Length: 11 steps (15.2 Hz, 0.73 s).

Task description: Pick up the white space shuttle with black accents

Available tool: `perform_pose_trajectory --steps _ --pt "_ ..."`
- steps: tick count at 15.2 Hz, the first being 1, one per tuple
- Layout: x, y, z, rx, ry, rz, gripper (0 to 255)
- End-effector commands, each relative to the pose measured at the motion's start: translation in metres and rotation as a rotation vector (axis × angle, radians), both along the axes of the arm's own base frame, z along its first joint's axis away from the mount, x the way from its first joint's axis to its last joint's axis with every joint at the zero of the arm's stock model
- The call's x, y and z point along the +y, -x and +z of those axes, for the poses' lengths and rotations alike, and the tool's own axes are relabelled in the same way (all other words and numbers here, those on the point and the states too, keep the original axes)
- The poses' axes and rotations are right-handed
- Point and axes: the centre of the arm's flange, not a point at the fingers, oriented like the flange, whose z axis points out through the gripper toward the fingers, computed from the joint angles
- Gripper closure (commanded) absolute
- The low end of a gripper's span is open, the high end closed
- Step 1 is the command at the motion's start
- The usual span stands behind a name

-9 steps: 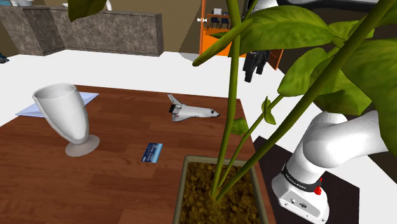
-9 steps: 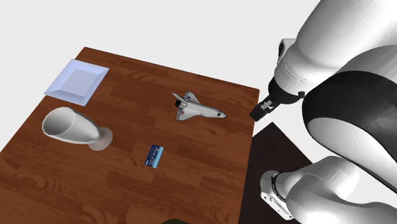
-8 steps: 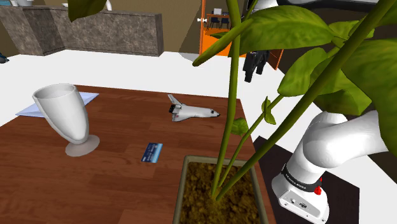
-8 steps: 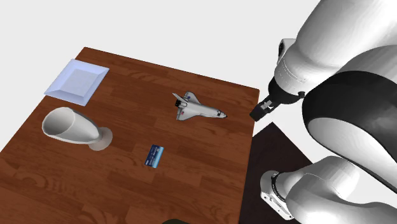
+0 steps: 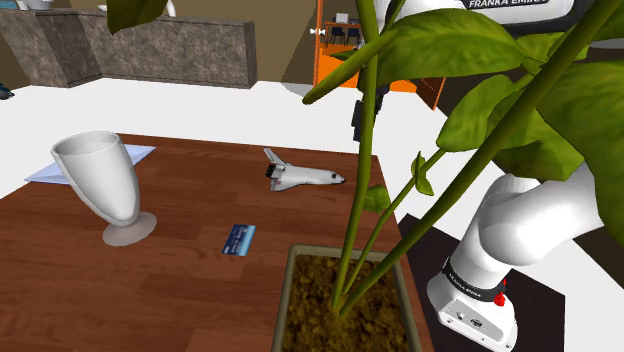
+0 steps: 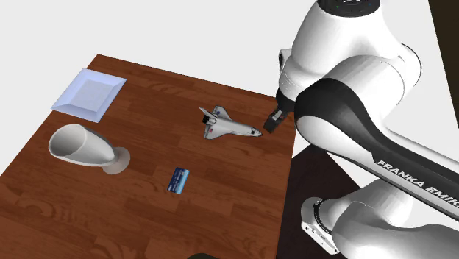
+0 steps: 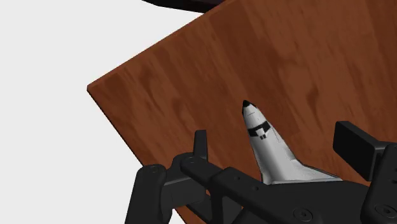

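Note:
A white space shuttle (image 5: pixel 300 179) with black accents lies flat on the brown wooden table (image 5: pixel 180 290), its nose towards the stand's side. In the second exterior view my gripper (image 6: pixel 274 121) hangs over the table's edge, just beyond the nose of the shuttle (image 6: pixel 226 126). In the shoulder view the gripper (image 5: pixel 356 118) is partly hidden behind a plant stem, above and to the right of the shuttle. In the wrist view the fingers (image 7: pixel 200 144) stand apart and open. The shuttle (image 7: pixel 272 150) lies below between them, untouched.
A white goblet-shaped vase (image 5: pixel 102 186) stands at the shoulder view's left, with a pale square plate (image 6: pixel 88 94) behind it. A small blue card (image 5: pixel 239 239) lies in front of the shuttle. A planter (image 5: pixel 345 300) with tall green stems rises at the near edge.
The arm has swung towards the shuttle. The gripper moved left in both exterior views, from beyond the table's edge to just past the shuttle's nose. Nothing on the table moved.

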Motion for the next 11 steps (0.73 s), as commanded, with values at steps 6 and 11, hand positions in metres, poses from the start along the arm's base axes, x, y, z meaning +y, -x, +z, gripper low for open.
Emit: perform_pose_trajectory --steps 6,11 --pt "0.032 -0.066 -0.047 -0.025 -0.04 0.22 0" --pt "0.064 -0.109 -0.079 -0.041 -0.068 0.375 0"
